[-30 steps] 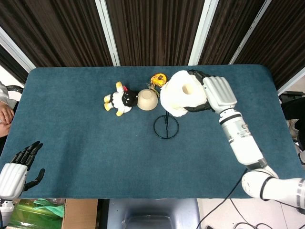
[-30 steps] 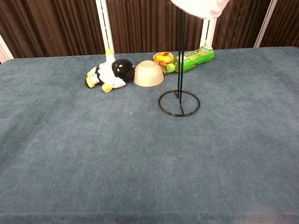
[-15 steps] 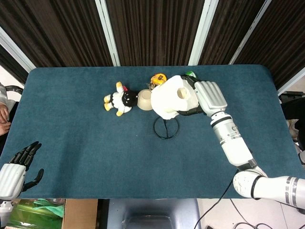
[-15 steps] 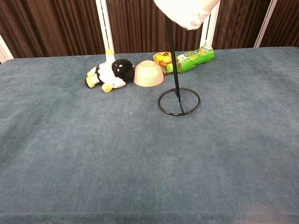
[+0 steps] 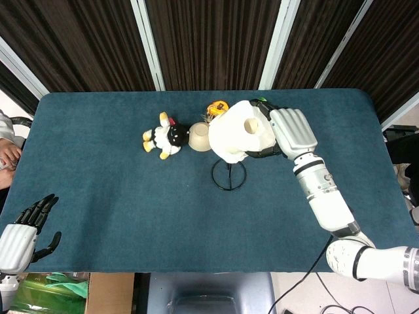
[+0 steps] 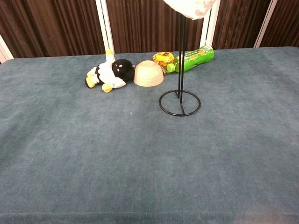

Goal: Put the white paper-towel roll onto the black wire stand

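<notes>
Head view has the right hand [image 5: 288, 133] wrapped around the roll [image 5: 240, 135], holding it up in the air right over the stand [image 5: 228, 175], core hole facing up. Chest view only catches the roll's bottom edge [image 6: 190, 7] at the top of frame, with the stand's pole [image 6: 181, 56] running up to it; can't tell if the pole tip is inside the core. Ring base [image 6: 180, 103] sits flat on the table [image 6: 93, 154]. Around 10 o'clock from the base: bowl [image 6: 148, 73] upside down, plush [image 6: 108, 73] lying beside it. Bottle [image 6: 191, 58] on its side at about 12. Left hand [image 5: 25, 232] is way off at the near-left table edge, fingers spread, holding nothing.
</notes>
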Tool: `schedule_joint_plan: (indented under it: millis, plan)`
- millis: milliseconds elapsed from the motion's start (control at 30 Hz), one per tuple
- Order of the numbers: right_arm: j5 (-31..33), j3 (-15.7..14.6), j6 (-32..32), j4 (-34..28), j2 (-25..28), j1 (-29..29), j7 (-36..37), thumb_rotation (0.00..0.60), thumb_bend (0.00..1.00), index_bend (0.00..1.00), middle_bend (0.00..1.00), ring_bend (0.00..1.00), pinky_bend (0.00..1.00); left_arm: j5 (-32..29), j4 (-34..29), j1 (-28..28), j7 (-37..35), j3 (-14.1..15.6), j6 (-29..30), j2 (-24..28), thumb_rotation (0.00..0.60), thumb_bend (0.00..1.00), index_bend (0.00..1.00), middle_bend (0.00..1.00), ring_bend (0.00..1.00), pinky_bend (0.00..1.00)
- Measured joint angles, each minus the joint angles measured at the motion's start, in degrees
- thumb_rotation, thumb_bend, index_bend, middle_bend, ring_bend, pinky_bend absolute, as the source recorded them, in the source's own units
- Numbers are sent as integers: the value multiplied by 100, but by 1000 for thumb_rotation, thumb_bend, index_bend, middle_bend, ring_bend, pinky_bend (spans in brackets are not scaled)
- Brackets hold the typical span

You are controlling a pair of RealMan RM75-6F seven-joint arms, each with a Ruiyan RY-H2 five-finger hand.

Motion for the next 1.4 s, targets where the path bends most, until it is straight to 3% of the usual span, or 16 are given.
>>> schedule_joint_plan:
  millis: [167, 233, 300, 367, 433, 567, 800, 1033, 1133, 1233, 1400]
  plan:
    - [476, -79, 116, 24, -113, 253, -488, 600, 236, 786, 709, 700, 510, 19, -9, -14, 35, 17, -34, -12, 600, 436, 0, 73, 141, 261]
    - [642, -116, 170, 36, -161, 350, -682, 600, 236, 728, 698, 684, 506, 10, -14, -13, 27, 13, -31, -8, 600, 437, 0, 73, 140, 261]
    - [869, -144, 198, 26, -189, 443, -829, 600, 236, 558, 627, 619, 470, 10, -22, -10, 20, 10, -16, -4, 600, 436, 0, 73, 140, 261]
    - [1140, -162, 165, -10, -184, 524, -923, 600, 236, 189, 385, 404, 351, 23, -28, -8, 15, 10, -1, -4, 600, 435, 0, 73, 141, 261]
    - [1382, -174, 89, -49, -155, 599, -994, 600, 222, 16, 200, 218, 249, 35, -32, -14, 19, 14, -9, -9, 600, 436, 0, 73, 141, 261]
    - [1485, -186, 5, -95, -92, 631, -983, 600, 173, 0, 83, 88, 159, 72, -50, -10, 27, 21, 25, -9, 600, 437, 0, 73, 140, 261]
    - [719, -396, 54, -173, 195, 317, -875, 600, 161, 0, 6, 20, 106, 75, -60, -17, 34, 13, 25, -14, 600, 436, 0, 73, 141, 261]
    - [-135, -591, 146, -349, 467, -127, -621, 600, 160, 0, 0, 0, 69, 133, -44, -19, 113, 34, 47, -50, 600, 435, 0, 73, 140, 261]
    - [-946, -847, 419, -500, 508, -539, -520, 600, 160, 0, 0, 0, 8, 153, -28, -11, 137, 19, 103, -71, 600, 436, 0, 54, 108, 256]
    - [-2109, -1346, 915, -518, 431, -1206, -458, 600, 161, 0, 0, 0, 0, 210, 24, 0, 177, -5, 211, -119, 600, 437, 0, 15, 41, 227]
    - [-4163, -2257, 2565, 226, -288, -2970, -153, 600, 161, 0, 0, 0, 0, 330, 187, -10, 195, -29, 324, -243, 600, 436, 0, 6, 15, 138]
